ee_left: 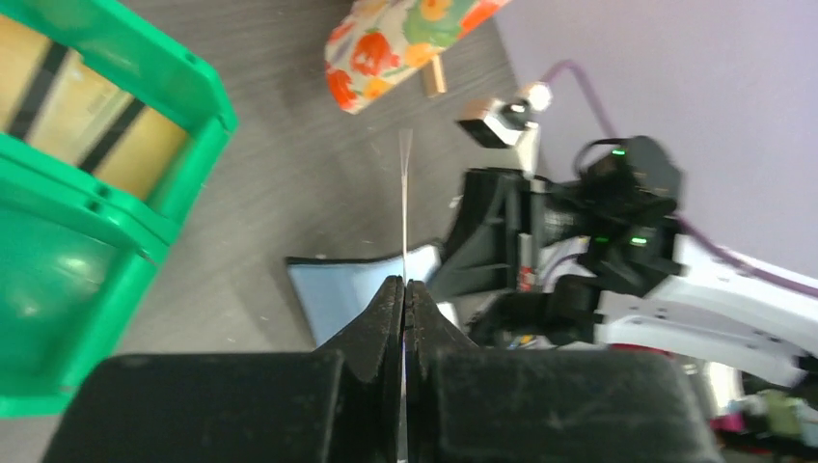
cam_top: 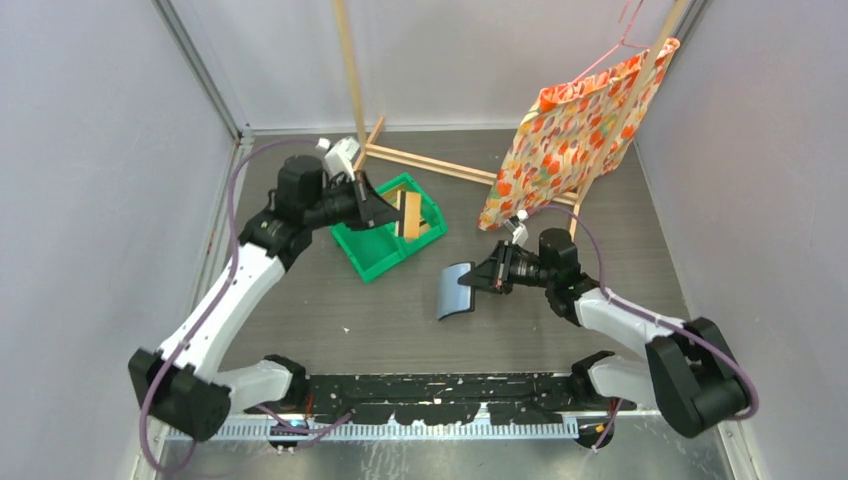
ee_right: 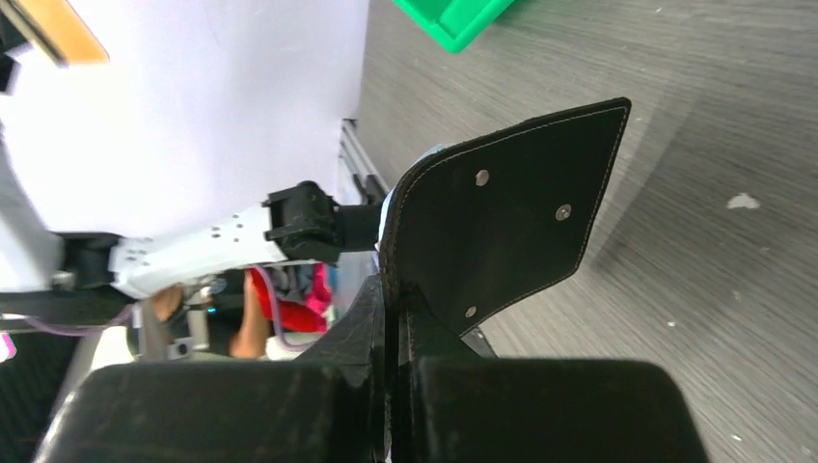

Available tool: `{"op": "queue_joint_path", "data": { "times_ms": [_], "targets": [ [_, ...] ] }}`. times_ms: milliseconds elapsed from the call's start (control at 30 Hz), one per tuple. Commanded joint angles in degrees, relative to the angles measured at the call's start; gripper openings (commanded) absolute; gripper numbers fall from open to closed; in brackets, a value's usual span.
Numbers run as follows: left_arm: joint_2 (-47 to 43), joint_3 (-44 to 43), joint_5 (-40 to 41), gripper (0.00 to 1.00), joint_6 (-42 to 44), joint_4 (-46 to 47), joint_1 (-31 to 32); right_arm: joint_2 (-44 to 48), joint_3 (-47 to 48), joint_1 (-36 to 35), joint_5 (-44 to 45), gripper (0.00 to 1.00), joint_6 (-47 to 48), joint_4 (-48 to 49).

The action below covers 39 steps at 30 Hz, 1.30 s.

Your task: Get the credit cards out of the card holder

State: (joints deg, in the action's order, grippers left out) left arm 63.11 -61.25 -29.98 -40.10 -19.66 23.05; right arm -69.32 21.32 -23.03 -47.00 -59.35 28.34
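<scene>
- Card holder: the right gripper has its two fingers clamped on one lower edge of it. The black outer flap rises out of the closed jaws and shows pale stitching and three small metal dots.
- In the overhead view the right gripper holds the card holder at about the middle of the table, with the grey-blue inner face turned toward the left arm. Whether its lower edge touches the table cannot be told.
- The left gripper is pinched tight on a single credit card. The left wrist camera sees the card edge-on, as a thin pale line sticking straight out from the fingertips.
- Beyond that card, the left wrist view shows the card holder with its grey-blue inside facing the camera, and the right arm just behind it.
- From above, the left gripper hangs over the green bin, well apart from the card holder.
- More credit cards lie in one compartment of the green bin. They are golden-tan with dark stripes. The compartment next to it shows only green plastic.
- A corner of the green bin shows at the top of the right wrist view.
- An orange flowered cloth hangs from a wooden frame at the far right of the table, behind the right arm. Its lower end shows at the top of the left wrist view.
</scene>
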Motion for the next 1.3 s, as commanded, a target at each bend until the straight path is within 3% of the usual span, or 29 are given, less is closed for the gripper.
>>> {"op": "queue_joint_path", "data": {
  "times_ms": [0,233,467,867,1267],
  "targets": [
    [11.1,-11.7,-1.2,0.0,20.7,-13.9,-0.6,5.7,2.9,0.2,4.0,0.01,10.6,-17.4],
    [26.6,-30.6,6.0,0.0,30.1,-24.2,-0.6,8.7,0.9,0.2,4.9,0.01,10.6,-19.8],
    [38.8,-44.5,22.8,0.01,37.8,-35.8,2.6,8.4,0.8,0.2,4.5,0.01,10.9,-20.0],
    [47.0,-49.3,22.4,0.01,56.8,-35.4,4.0,8.1,1.1,0.2,4.1,0.01,10.5,-19.9],
    [54.8,-57.3,25.8,0.01,68.3,-36.4,4.0,8.5,0.6,0.2,3.5,0.01,10.1,-19.9]
  ]
}}
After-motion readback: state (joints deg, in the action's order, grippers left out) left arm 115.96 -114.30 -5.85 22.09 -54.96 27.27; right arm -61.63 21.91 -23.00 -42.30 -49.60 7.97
